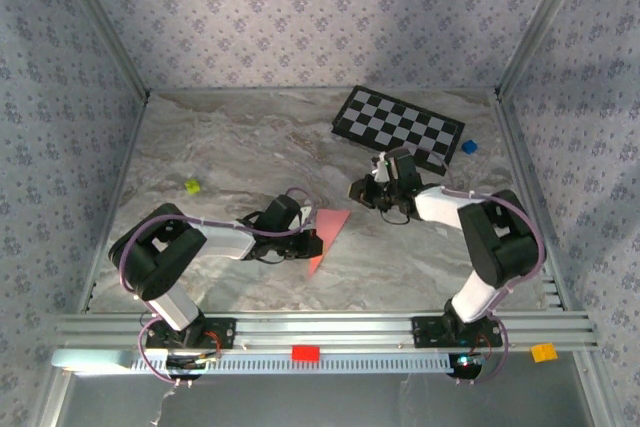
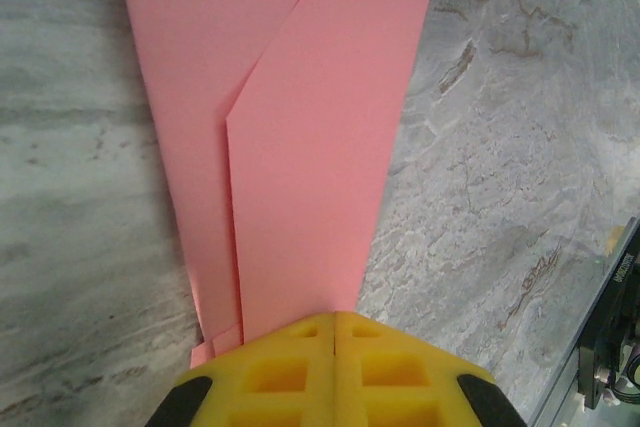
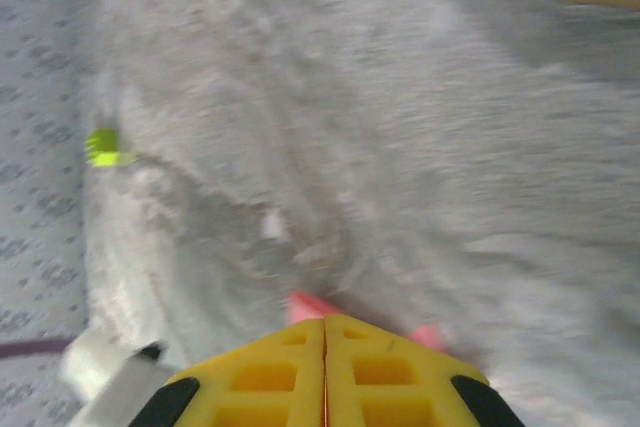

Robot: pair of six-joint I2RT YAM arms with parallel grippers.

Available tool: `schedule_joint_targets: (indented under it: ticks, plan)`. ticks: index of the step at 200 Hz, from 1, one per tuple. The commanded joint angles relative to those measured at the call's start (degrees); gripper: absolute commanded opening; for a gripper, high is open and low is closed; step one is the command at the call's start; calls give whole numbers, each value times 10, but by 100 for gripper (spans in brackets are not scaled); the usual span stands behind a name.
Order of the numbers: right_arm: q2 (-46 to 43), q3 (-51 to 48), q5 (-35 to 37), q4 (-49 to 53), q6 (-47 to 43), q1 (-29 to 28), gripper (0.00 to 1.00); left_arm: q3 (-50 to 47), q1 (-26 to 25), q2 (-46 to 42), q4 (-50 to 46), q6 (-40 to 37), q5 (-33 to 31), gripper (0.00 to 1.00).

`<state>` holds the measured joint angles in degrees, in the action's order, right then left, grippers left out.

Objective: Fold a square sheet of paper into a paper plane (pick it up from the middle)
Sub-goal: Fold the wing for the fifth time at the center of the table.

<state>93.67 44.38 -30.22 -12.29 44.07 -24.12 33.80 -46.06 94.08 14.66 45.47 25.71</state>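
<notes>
My left gripper point(image 2: 335, 319) point(image 1: 311, 243) is pinching the narrow end of the folded pink-red paper plane point(image 2: 310, 147) point(image 1: 333, 222), mid-counter point(image 1: 230, 147), nearer its near edge. My right gripper point(image 1: 372, 192) point(image 3: 325, 322), pressed together, hovers beside the black-and-white checkered board point(image 1: 398, 127).

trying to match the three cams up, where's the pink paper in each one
Top external: pink paper mid-table, just right of the left gripper.
Left wrist: paper up the centre, running out of the shut yellow fingers.
Right wrist: blurred pink slivers past the right gripper, likely it.
Shared: the marbled tabletop.
</notes>
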Motion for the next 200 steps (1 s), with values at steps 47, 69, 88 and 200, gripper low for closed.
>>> schedule_joint_targets:
  ticks: [47,69,88,200]
  plan:
    - [46,-60,17,-34,32,-83,0,-19,1,-24,-117,4,-22,0]
    - [64,-68,26,-31,29,-77,0,-8,1,-47,-138,-1,-19,0]
    - [72,-65,30,-18,25,-73,0,7,0,-75,-149,0,-12,1]
    - [83,-62,39,13,18,-71,0,68,-17,14,-128,9,-3,6]
